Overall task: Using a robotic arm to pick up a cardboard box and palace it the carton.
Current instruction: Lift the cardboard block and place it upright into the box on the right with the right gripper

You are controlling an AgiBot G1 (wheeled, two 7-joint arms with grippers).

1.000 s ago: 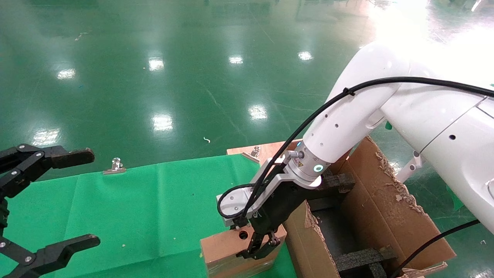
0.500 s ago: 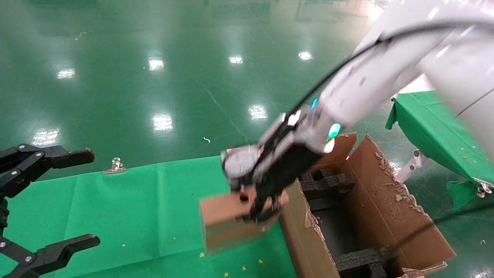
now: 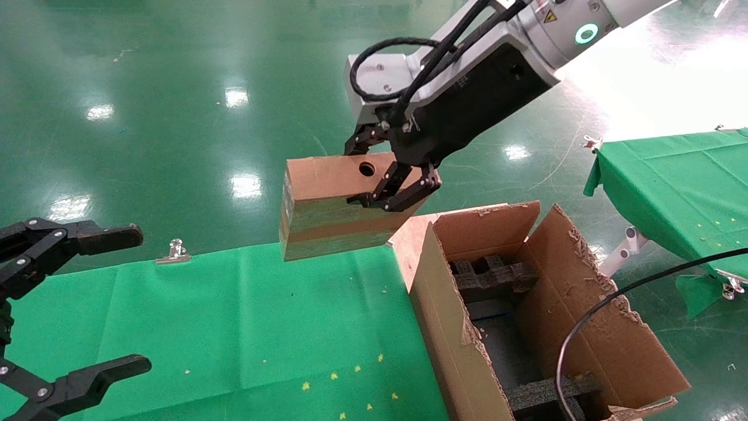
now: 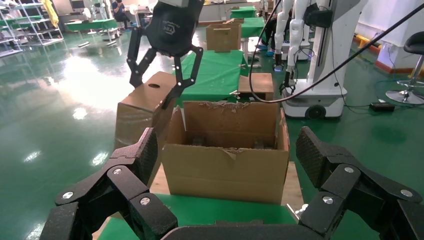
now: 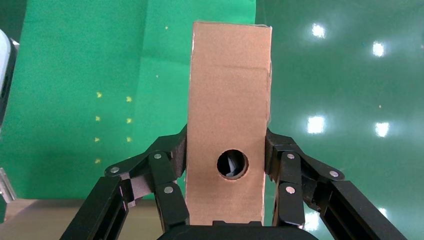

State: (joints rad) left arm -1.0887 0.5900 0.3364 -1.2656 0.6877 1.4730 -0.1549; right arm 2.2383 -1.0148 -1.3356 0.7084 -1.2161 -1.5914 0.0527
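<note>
Brown cardboard box: airborne, clear of the green tabletop, beside the far-left corner of the carton and higher than its rim. Round hole faces up on the narrow top side.
Right gripper: the robotic arm reaches in from the upper right; its fingers are clamped on the two broad faces of the box at the holed end. Right wrist view shows both pads flat against the cardboard, hole centred between them.
Box attitude: long axis roughly level, slightly tilted; most of its length overhangs beyond the grip.
Carton: flaps up and ragged, black foam inserts at both ends, bare slot between them.
Left gripper: parked at the left edge of the tabletop, fingers spread wide, holding nothing.
Step in hand: judged as transfer; pick is done, placement not yet.
Next move needs: carry the box rightward over the opening, line it up with the gap between the inserts, clear the torn left wall, then lower.
Risk: overhanging end may catch a flap or the foam.
</note>
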